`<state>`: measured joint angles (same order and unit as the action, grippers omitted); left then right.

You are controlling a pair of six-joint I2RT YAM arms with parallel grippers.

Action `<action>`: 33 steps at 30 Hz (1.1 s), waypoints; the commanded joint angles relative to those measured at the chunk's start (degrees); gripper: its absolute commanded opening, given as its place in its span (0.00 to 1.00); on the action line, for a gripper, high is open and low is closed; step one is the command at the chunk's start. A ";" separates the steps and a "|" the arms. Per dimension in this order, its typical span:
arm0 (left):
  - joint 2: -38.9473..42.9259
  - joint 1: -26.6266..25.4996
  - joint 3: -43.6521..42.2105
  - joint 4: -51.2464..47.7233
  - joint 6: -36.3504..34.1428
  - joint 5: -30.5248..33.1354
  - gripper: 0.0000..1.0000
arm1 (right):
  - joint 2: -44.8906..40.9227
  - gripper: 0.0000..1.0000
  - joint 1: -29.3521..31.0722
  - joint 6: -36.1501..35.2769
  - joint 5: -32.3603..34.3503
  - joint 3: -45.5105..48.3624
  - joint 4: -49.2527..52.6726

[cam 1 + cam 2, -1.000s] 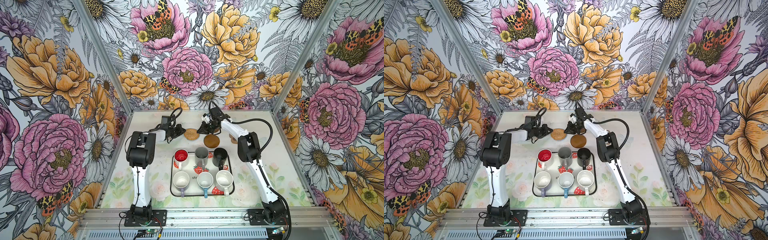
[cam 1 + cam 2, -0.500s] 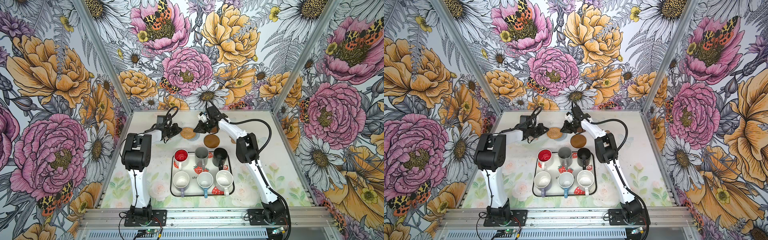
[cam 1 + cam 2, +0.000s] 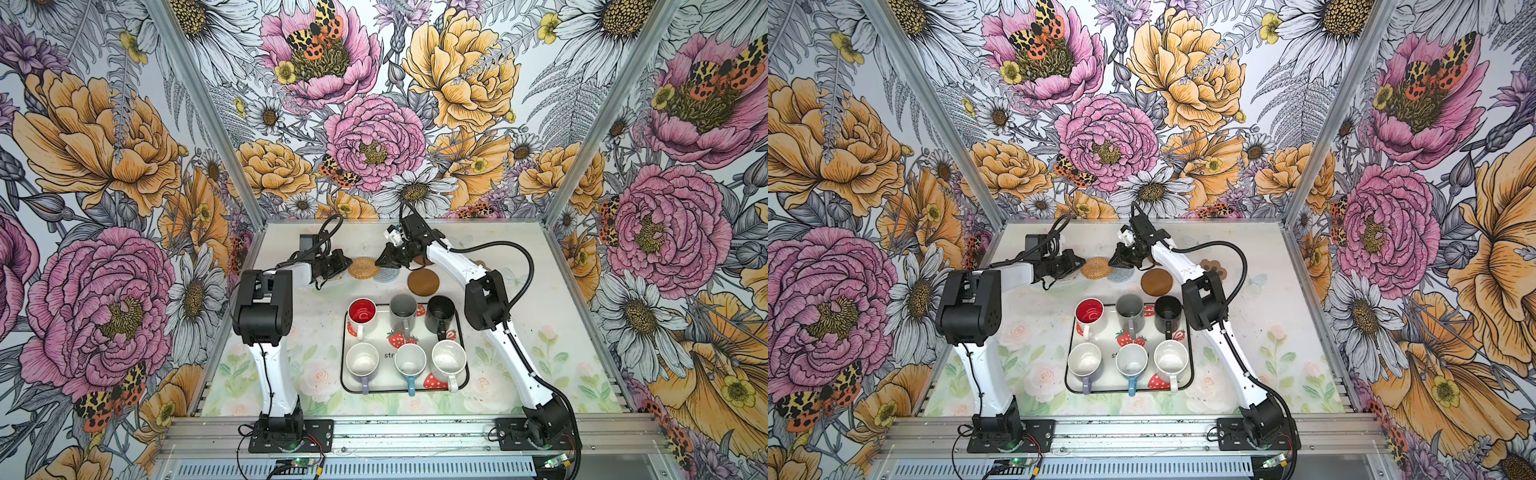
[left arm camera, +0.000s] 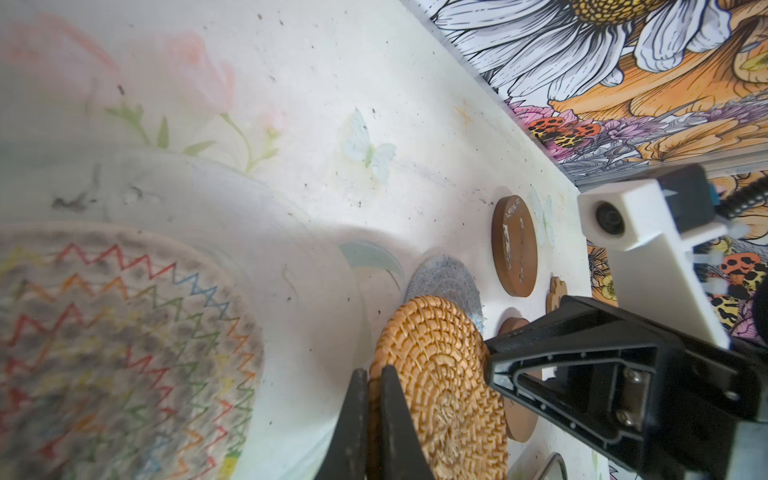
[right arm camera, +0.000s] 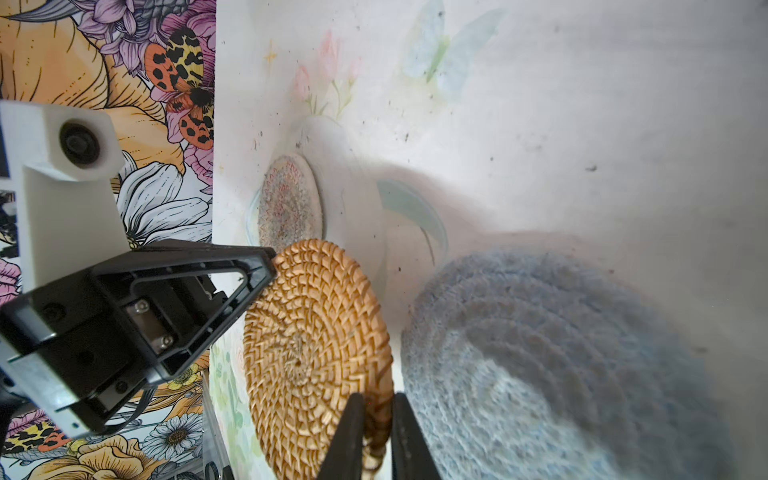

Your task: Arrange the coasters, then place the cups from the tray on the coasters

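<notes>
The tan woven coaster (image 3: 363, 268) (image 3: 1096, 268) is gripped from both sides. My left gripper (image 3: 347, 266) (image 4: 374, 370) is shut on its left edge, and my right gripper (image 3: 380, 262) (image 5: 378, 397) is shut on its right edge. The grey woven coaster (image 3: 391, 275) (image 5: 540, 353) lies just right of it, partly under it. A mat with coloured zigzags inside a clear ring (image 4: 116, 353) (image 5: 289, 208) lies below my left gripper. A brown disc (image 3: 423, 281) lies in front of my right arm. The paw-shaped coaster (image 3: 1213, 266) is behind that arm. Several cups stand on the tray (image 3: 344, 374).
On the tray, the back row holds the red-inside cup (image 3: 361, 311), the grey cup (image 3: 403, 305) and the black cup (image 3: 439, 307). Three white-inside cups (image 3: 410, 360) stand in front. A second brown disc (image 4: 513, 245) lies near the back wall.
Both grippers have carried the tan woven coaster to the left. The grey woven coaster has come into sight to its right. The cups have not moved.
</notes>
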<state>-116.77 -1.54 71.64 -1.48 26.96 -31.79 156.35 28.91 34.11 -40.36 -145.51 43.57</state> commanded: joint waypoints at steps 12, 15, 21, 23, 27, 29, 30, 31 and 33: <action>-4.39 2.13 4.71 2.63 -1.16 1.12 0.04 | 5.05 0.21 2.30 2.65 -2.44 -5.48 -1.65; -5.09 2.27 5.27 2.91 -0.84 1.46 0.09 | 5.12 0.24 2.30 2.98 -2.28 -5.48 -1.91; -5.92 2.28 6.15 2.89 -0.85 1.31 0.22 | 5.16 0.29 2.29 3.07 -2.32 -5.48 -1.91; -6.09 2.20 6.10 2.96 -0.86 1.33 0.23 | 5.11 0.30 2.21 3.07 -2.42 -5.41 -1.91; -5.59 2.37 5.84 2.91 -0.78 1.39 0.25 | 4.75 0.31 2.12 3.06 -2.84 -5.36 -1.85; -5.00 2.45 5.71 2.90 -0.86 1.47 0.26 | 4.41 0.31 2.04 3.07 -3.05 -5.31 -1.88; -4.59 2.31 5.59 2.92 -0.78 1.50 0.26 | 4.10 0.31 2.03 3.00 -3.22 -5.31 -1.82; -4.12 2.42 5.41 2.91 -0.83 1.64 0.26 | 3.82 0.31 2.03 2.90 -3.38 -5.31 -1.83; -2.73 2.52 5.19 2.95 -0.94 1.73 0.27 | 2.95 0.32 2.03 2.69 -3.78 -5.22 -1.82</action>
<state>-121.75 0.40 76.62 0.08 26.63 -31.14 160.13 30.83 36.86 -42.59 -149.12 42.76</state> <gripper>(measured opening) 0.263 0.317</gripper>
